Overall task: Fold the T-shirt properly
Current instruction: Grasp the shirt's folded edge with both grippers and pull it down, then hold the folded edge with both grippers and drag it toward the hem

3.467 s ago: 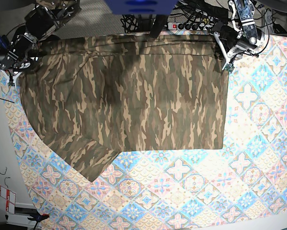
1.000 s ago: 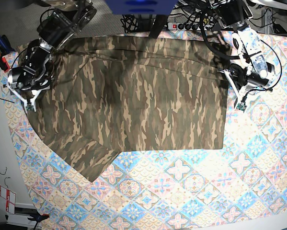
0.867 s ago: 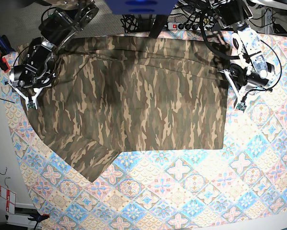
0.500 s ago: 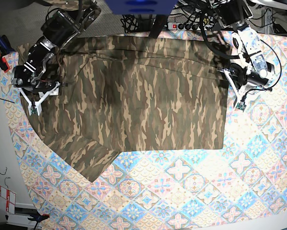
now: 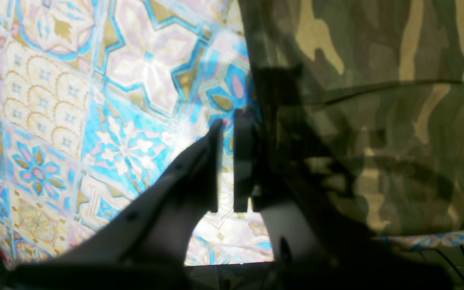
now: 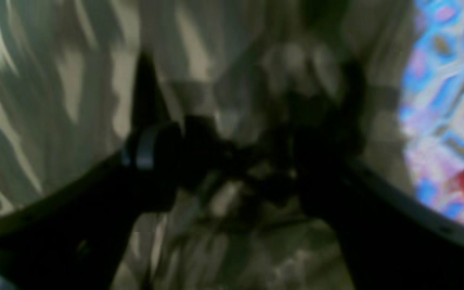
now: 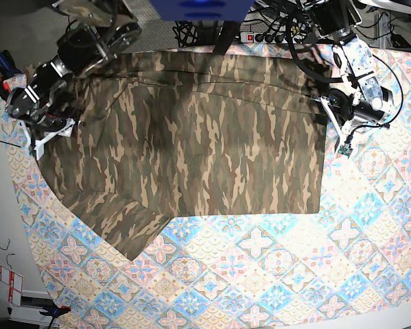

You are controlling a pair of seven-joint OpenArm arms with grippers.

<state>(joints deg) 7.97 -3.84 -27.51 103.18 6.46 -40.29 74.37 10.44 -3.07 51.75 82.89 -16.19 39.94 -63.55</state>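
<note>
1. The T-shirt (image 7: 191, 130) lies spread on the tile-patterned tablecloth (image 7: 294, 274) that covers the worktop, taking up the upper left and middle of the base view. One sleeve (image 7: 123, 223) sticks out toward the lower left.

2. The shirt looks mostly flat. A long crease or layered edge runs across its upper part, but I cannot tell whether that is a deliberate fold or just a wrinkle. The sleeve is not tucked in, and the body is not doubled over into a compact shape.

3. The left hand (image 5: 226, 133) sits just beside the shirt's straight right-hand edge, over bare tablecloth. Its fingers are pressed together with only a thin sliver of light between them, and no fabric is caught in them.

4. The right hand (image 7: 40, 130) is at the shirt's far left side, over the cloth near the upper sleeve area. Its wrist view is blurred, but the fingers stand spread apart over camouflage fabric. I cannot tell whether they touch it; nothing appears gripped.

5. By my reading the task is at an early stage: the garment is laid out and the arms are placed at opposite edges, but no clear fold is finished.

6. Left to do, as I judge it: bring in the sleeves, fold the sides, then halve the length.
</note>
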